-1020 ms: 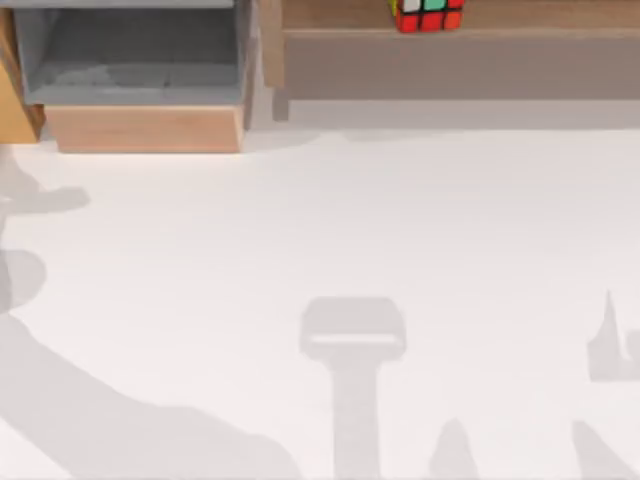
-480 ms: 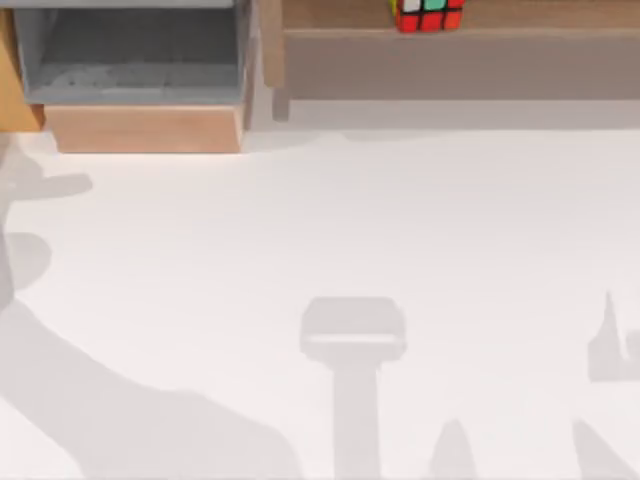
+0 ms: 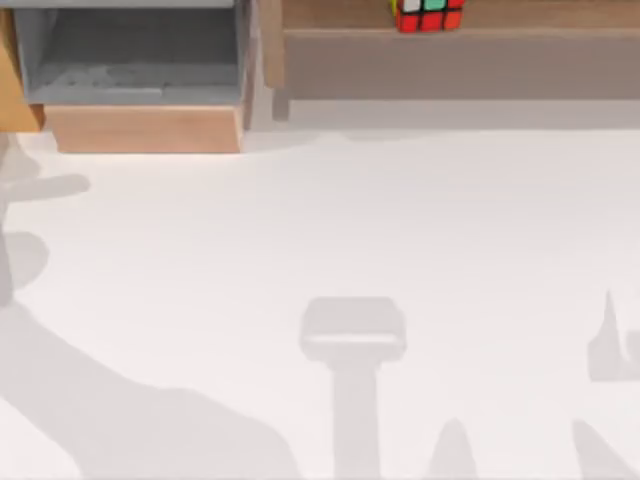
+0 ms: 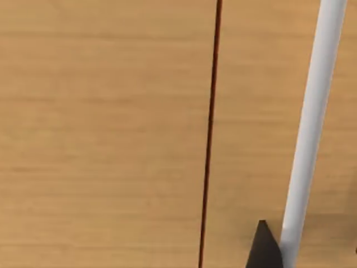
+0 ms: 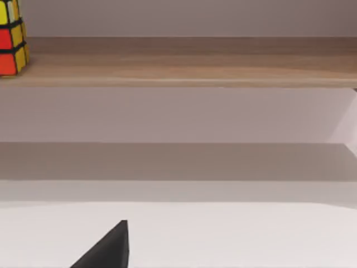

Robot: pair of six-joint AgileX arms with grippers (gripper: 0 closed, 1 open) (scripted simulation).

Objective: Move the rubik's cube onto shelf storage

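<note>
The rubik's cube (image 3: 428, 15) rests on the flat wooden board of the shelf storage (image 3: 450, 65) at the back of the table, right of centre. The right wrist view looks at the shelf storage (image 5: 195, 61) from the table side, with the rubik's cube (image 5: 11, 42) on the board at the picture's edge. A dark tip of my right gripper (image 5: 106, 251) pokes in, well short of the shelf and apart from the cube. A dark tip of my left gripper (image 4: 262, 248) hangs close before a light wood panel (image 4: 100, 134).
A grey-lined box with a light wood front (image 3: 140, 128) stands at the back left, next to the shelf storage. Arm shadows lie across the white tabletop (image 3: 330, 220) at the left and along the front edge.
The shadow at the table's left edge has shifted slightly. The cube has stayed put on the shelf board.
</note>
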